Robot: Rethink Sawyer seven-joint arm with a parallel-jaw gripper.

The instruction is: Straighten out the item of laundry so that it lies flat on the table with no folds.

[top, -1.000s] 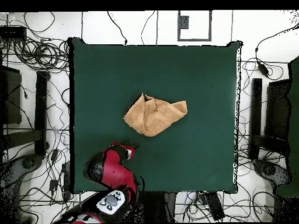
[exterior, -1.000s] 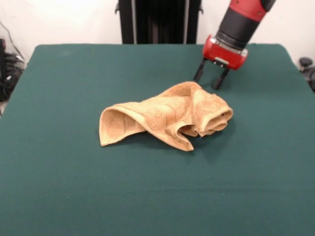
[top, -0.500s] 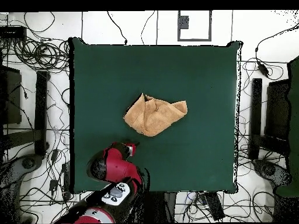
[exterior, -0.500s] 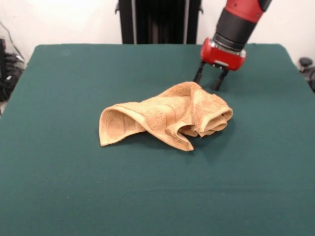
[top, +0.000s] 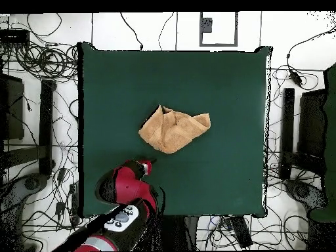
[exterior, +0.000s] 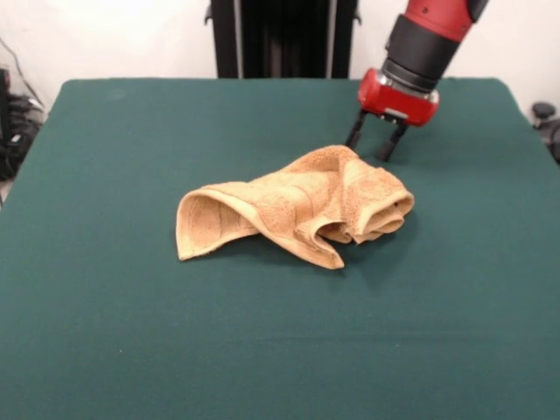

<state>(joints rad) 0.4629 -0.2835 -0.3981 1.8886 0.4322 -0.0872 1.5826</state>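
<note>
The tan-orange terry towel (exterior: 297,208) lies crumpled and folded over itself near the middle of the dark green table (exterior: 131,332). Its left part curls up in a loop and its right part is rolled into a bunch. It also shows in the overhead view (top: 173,129) as a rumpled, roughly triangular shape. My gripper (exterior: 374,142) hangs just behind the towel's right end, slightly above the table, open and empty, its two black fingers apart. In the overhead view the gripper (top: 146,164) is below and left of the towel.
The table (top: 223,79) has wide bare green felt all around the towel. Cables and stands lie on the floor around the table (top: 39,65). The black pedestal (exterior: 282,35) stands behind the far edge.
The gripper has shifted very slightly, turning a little and staying close to where it was. The arm's upper links have swung in the overhead view. The towel has not moved.
</note>
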